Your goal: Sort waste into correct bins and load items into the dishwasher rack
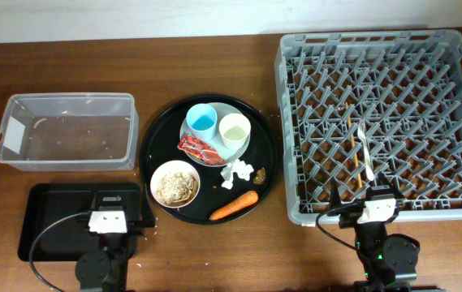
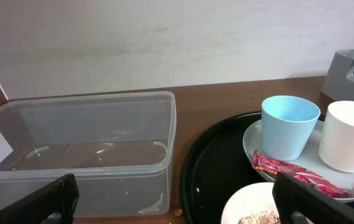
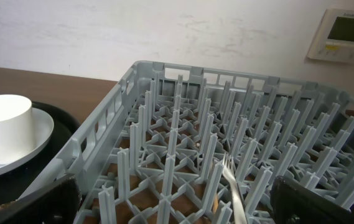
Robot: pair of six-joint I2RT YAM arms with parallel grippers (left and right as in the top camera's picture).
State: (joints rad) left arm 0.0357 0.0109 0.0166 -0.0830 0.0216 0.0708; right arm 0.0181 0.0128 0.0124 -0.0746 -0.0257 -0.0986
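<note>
**START CONDITION: BOTH ARMS PARKED, NOTHING SORTED**

Take the round black tray (image 1: pixel 157 142) as reference for every position below.

**End effectors**
- Locate the left gripper (image 2: pixel 177 190) near-left of the reference tray, over the right end of the shallow black tray (image 1: pixel 48 231). Confirm jaws spread to full width, nothing between them.
- Locate the right gripper (image 3: pixel 175 183) near-right of the reference tray, at the near wall of the dishwasher rack (image 1: pixel 360 39). Confirm the same: full spread, nothing between the jaws.
- Read the wide jaws as readiness for a first approach, not as a grip.

**Workpieces**
- Find most pieces on the reference tray, set between bins and rack, presumably for reach from either side.
- Far side: pale grey plate (image 1: pixel 229 109) carrying the blue cup (image 1: pixel 200 120) and cream-white cup (image 1: pixel 234 129), both mouth up, with the red wrapper (image 1: pixel 200 149) on its near edge.
- Near-left: bowl (image 1: pixel 154 180) holding noodle scraps (image 1: pixel 175 186).
- Right of centre: white tissue (image 1: pixel 235 172), with the brown scrap (image 1: pixel 261 173) just beside it.
- Near edge: carrot (image 1: pixel 235 206).
- Far-left of the reference tray: clear tub (image 1: pixel 68 97), with no waste visible inside.
- In the rack: white fork (image 1: pixel 365 154).

**Assessment**
Treat sorting as not begun. Clear cups and wrapper before lifting the plate; empty the bowl before racking.
</note>
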